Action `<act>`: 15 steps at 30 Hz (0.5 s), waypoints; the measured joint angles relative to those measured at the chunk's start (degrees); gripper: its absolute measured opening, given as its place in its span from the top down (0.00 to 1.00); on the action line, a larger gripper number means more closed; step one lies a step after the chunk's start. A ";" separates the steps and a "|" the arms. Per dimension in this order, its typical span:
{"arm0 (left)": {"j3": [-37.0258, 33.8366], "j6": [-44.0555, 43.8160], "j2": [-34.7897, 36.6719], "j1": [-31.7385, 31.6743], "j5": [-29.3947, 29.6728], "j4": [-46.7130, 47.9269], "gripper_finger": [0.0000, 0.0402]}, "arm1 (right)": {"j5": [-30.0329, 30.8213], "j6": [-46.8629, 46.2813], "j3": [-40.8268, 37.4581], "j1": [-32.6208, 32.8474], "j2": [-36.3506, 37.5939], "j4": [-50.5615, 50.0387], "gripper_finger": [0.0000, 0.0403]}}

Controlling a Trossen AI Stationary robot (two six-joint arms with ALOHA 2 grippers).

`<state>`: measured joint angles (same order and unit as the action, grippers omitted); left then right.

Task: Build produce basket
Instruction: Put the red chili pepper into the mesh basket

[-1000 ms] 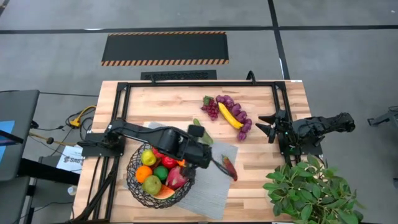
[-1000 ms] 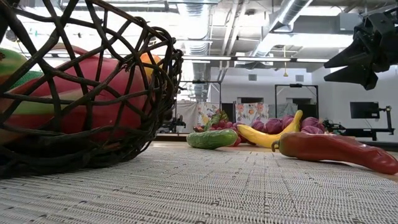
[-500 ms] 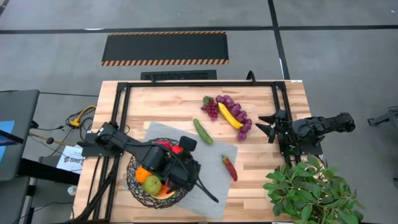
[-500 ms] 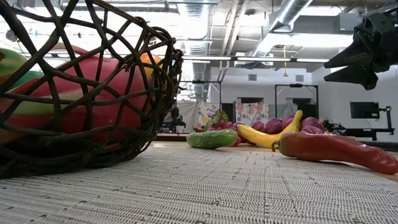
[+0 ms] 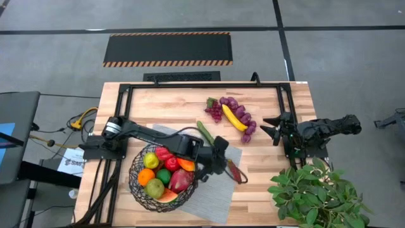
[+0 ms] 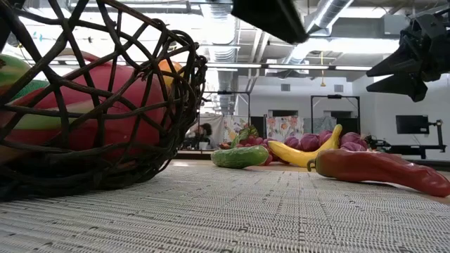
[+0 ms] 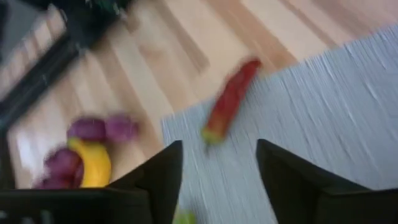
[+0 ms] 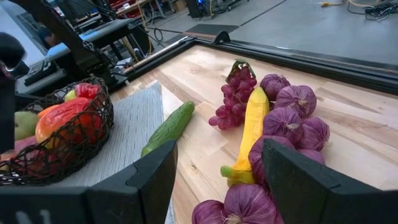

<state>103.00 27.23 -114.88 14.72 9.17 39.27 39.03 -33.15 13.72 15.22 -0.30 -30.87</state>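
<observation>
Left gripper [image 5: 223,159] hovers with jaws apart and empty near the red pepper [image 5: 233,170] at the mat [image 5: 215,190] edge; the arm hides part of the basket [image 5: 140,190]. Right gripper [image 5: 271,128], jaws open, waits at the worktop's right edge.

One camera looks straight down on the whole counter [image 5: 171,101], another sits at mat level close beside the basket [image 6: 84,98], and both wrist cameras face inward, sharing the banana [image 8: 252,127].

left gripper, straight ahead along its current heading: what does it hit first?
Most likely the red pepper, lying across the grey mat's edge ahead of the open left gripper. Nothing shows between them, though depth is unclear.
</observation>
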 joint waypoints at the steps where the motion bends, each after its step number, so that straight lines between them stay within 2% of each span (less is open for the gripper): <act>1: -1.53 0.93 -0.35 -0.93 -1.57 -3.97 0.49 | 0.00 0.00 0.00 0.00 -0.01 0.01 0.37; 5: -6.04 3.58 -2.58 -3.73 -8.31 -13.92 0.41 | -0.01 0.02 0.00 0.00 0.00 0.00 0.37; 7: -7.65 5.48 -3.36 -4.71 -10.56 -15.15 0.40 | 0.00 0.02 0.00 0.02 -0.02 0.11 0.37; 9: -7.95 7.34 -5.12 -5.43 -12.57 -20.75 0.39 | -0.04 0.05 -0.01 0.00 0.01 -0.20 0.37; 15: -5.49 8.77 -11.82 -6.49 -16.44 -22.34 0.39 | -0.11 0.07 0.02 0.02 -0.13 0.43 0.37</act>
<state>97.51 35.99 -126.70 8.23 -7.27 16.93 38.92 -33.08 13.74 15.25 -0.42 -30.45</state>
